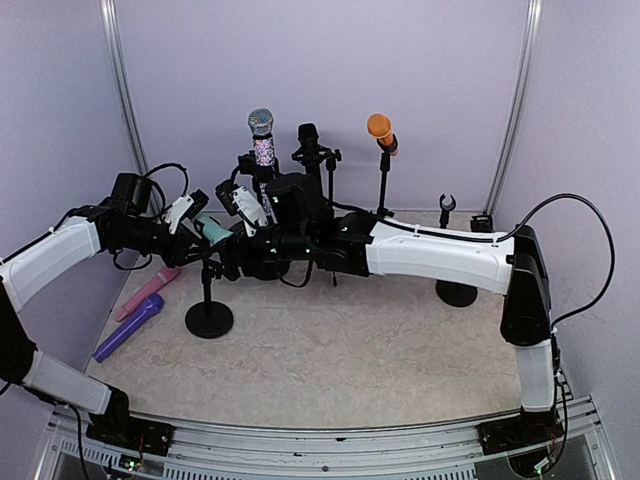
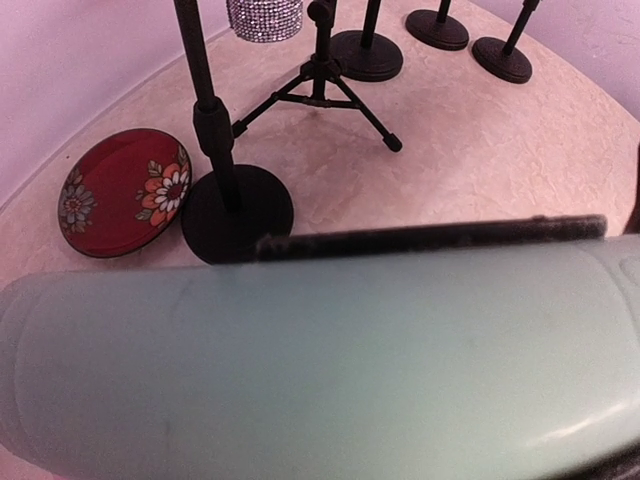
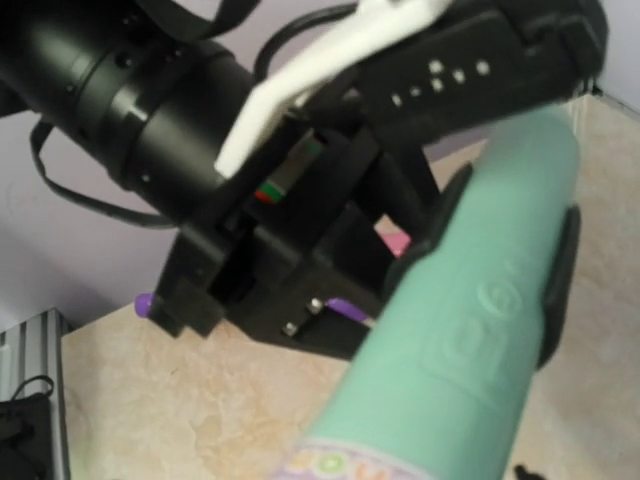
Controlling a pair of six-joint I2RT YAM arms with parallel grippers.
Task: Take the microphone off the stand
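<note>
Mint-green microphone (image 2: pixel 320 360) fills my left wrist view, my left gripper (image 1: pixel 198 228) clamped on its body as it sits in the black clip (image 3: pixel 562 250) of its stand (image 1: pixel 208 295). Red flowered plate (image 2: pixel 125 190) lies touching a round base (image 2: pixel 237 213). My right gripper (image 1: pixel 243 212) crowds close (finger gap hidden; I cannot tell its state).

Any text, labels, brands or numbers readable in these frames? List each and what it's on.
Nothing can be read for certain.
teal microphone: raised markings on the body, too blurred to read.
coloured band on that microphone, at the bottom edge of the right wrist view: lettering blurred and cut off.
Top and left wrist views: no text visible.
</note>
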